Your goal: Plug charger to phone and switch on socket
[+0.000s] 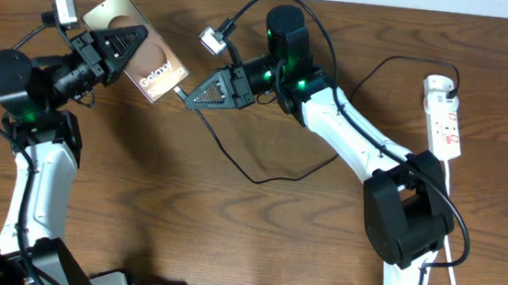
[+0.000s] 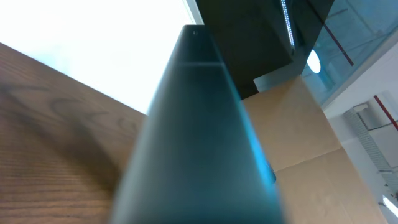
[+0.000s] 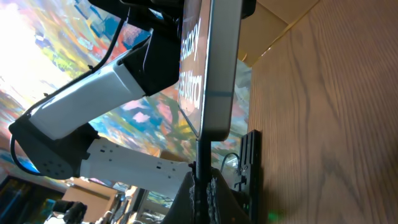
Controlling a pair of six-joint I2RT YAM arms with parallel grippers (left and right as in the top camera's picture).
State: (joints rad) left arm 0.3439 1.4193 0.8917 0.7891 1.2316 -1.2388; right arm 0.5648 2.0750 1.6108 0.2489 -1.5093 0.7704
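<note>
My left gripper (image 1: pixel 138 45) is shut on the phone (image 1: pixel 155 65), a bronze-brown slab with white "Galaxy" lettering, and holds it tilted above the table at the upper left. In the left wrist view the phone (image 2: pixel 199 143) fills the middle of the frame as a dark blurred slab. My right gripper (image 1: pixel 189 98) is shut on the connector end of the charger (image 1: pixel 260 175), a thin black cable, with its tip at the phone's lower edge. In the right wrist view the cable (image 3: pixel 200 163) rises from the jaws (image 3: pixel 202 186) to the phone's bottom edge (image 3: pixel 217 74). The socket (image 1: pixel 444 118), a white power strip, lies at the far right.
The black cable loops over the table's middle and runs up to the socket's top end, where a black plug (image 1: pixel 451 86) sits. The socket's white lead (image 1: pixel 451 261) runs down the right side past the right arm's base (image 1: pixel 408 221). A black rail lies along the front edge.
</note>
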